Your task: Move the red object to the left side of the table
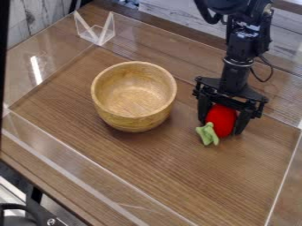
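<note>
1. Camera view: the table (177, 190) is brown wood-grain with dark streaks, and low clear acrylic walls (71, 181) run along its edges.
2. The red object (222, 117), a small strawberry-shaped toy, lies on the table near the right edge, about midway between the near and far edges.
3. Its light green leafy stem (207, 134) points toward the near edge and rests on the wood.
4. The gripper (225, 112) hangs straight down from the black arm (245, 40), low over the tabletop, right at the red object.
5. Its jaws are spread wide, one black finger on each side of the red body; the toy sits between them.
6. Whether the fingers touch the toy cannot be told from this view; the toy lies on the table and is not lifted.
7. A wooden bowl (134, 95) stands upright near the middle of the table, left of the red object and apart from it, with bare wood between them.
8. A small clear acrylic stand (94, 29) sits near the far left corner of the table.
</note>
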`<act>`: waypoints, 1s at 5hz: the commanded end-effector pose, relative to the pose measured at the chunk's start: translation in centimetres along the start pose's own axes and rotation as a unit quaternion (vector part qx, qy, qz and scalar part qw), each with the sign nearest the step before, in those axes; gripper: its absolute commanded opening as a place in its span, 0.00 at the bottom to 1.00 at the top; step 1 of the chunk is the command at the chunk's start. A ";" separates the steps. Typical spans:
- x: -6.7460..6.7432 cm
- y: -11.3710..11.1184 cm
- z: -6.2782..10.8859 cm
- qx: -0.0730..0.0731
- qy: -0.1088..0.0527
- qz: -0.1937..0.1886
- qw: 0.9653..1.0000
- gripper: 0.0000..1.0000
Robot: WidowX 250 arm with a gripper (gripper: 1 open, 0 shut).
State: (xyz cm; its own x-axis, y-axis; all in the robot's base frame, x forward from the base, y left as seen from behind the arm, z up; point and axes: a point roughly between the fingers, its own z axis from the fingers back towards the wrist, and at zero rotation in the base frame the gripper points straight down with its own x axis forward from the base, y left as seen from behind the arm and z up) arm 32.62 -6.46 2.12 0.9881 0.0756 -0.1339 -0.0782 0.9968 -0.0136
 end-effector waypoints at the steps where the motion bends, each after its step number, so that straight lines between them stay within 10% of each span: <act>1: 0.9 0.0 2.5 -0.007 -0.039 0.004 0.999 1.00; 5: 0.8 0.0 4.0 -0.011 -0.061 0.016 0.998 1.00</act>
State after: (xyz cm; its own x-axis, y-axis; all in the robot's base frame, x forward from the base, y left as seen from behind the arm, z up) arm 33.02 -6.40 3.45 0.9900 0.1074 -0.0911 -0.1091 0.9939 -0.0133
